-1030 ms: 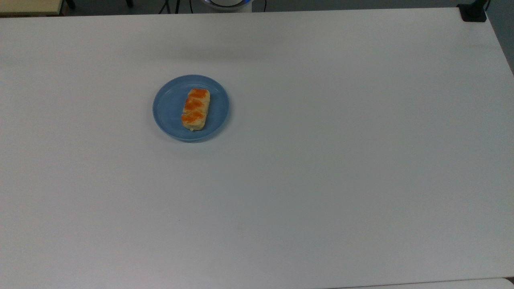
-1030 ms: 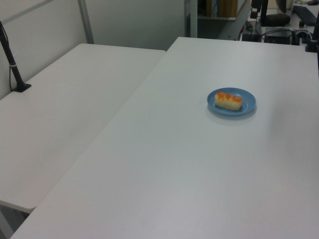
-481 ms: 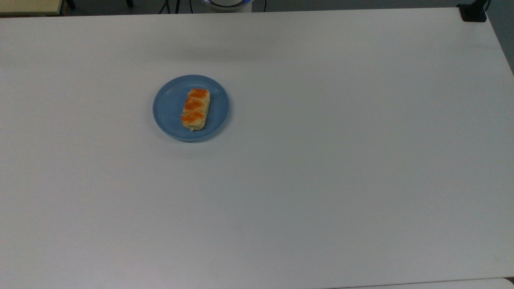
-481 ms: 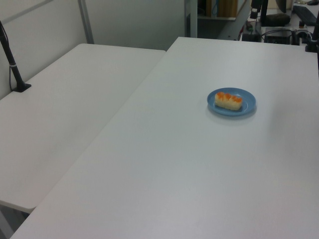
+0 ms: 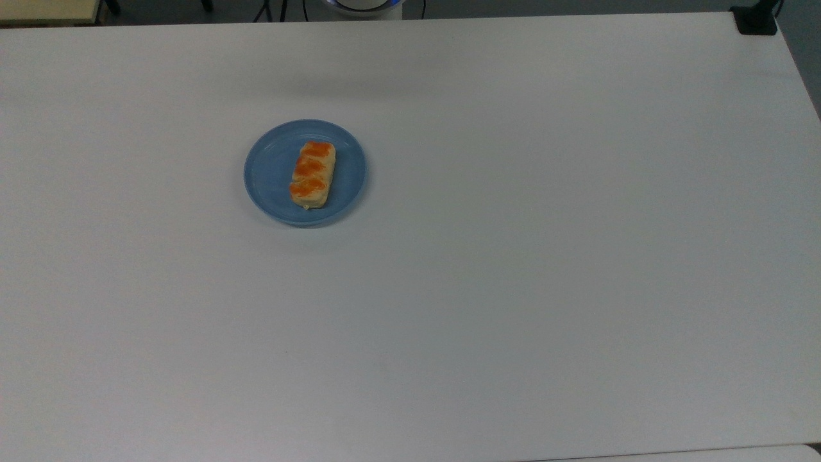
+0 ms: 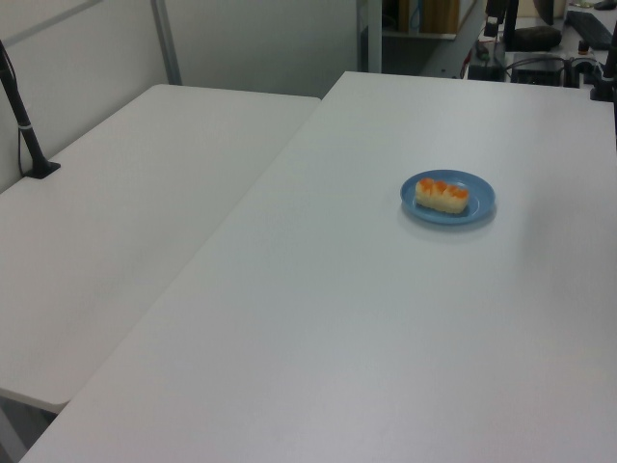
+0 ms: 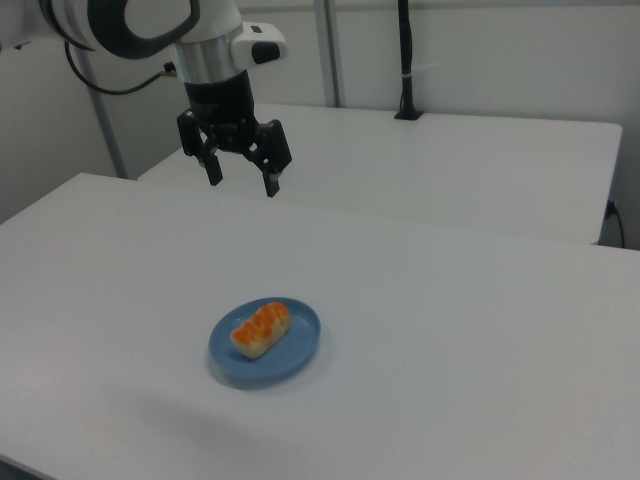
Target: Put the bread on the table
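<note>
Bread (image 5: 312,174) (image 6: 442,195) (image 7: 261,329) is lying on the blue plate (image 5: 269,176) (image 6: 482,201) (image 7: 300,350), not on the bare desk (image 5: 513,256) (image 6: 366,328) (image 7: 450,330) surface. Plate is sitting toward the top view's left and far side of the desk. In the right view the gripper (image 7: 240,183) is hanging in the air above the desk, well apart from the plate, beyond it and toward the right view's left. Jaws are spread wide, pointing down, grasping nothing. A second white desk (image 6: 125,222) is standing alongside.
</note>
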